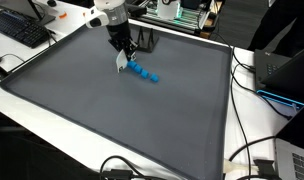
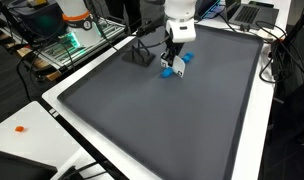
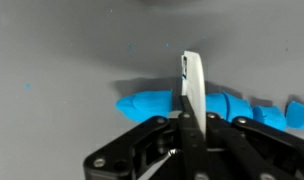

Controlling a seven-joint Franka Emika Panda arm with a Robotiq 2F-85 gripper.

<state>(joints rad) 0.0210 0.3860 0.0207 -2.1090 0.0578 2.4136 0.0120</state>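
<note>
A blue roll of dough, cut into pieces [image 3: 147,103], lies flat on the grey mat [image 1: 112,120]; it also shows in both exterior views [image 1: 145,73] [image 2: 180,62]. My gripper [image 3: 190,122] is shut on a thin white flat piece [image 3: 190,80], held upright on edge. The white piece stands between the end piece of the blue dough and the other pieces, and I cannot tell whether it touches them. In both exterior views the gripper [image 1: 120,52] [image 2: 171,52] hangs just over the dough, with the white piece [image 1: 119,64] [image 2: 167,71] pointing down.
A small black stand [image 2: 140,55] sits on the mat close behind the gripper. A keyboard [image 1: 20,30] lies beyond the mat's edge. Cables [image 1: 254,150] run along the white table border. A laptop [image 2: 247,12] and a small orange item [image 2: 20,128] lie off the mat.
</note>
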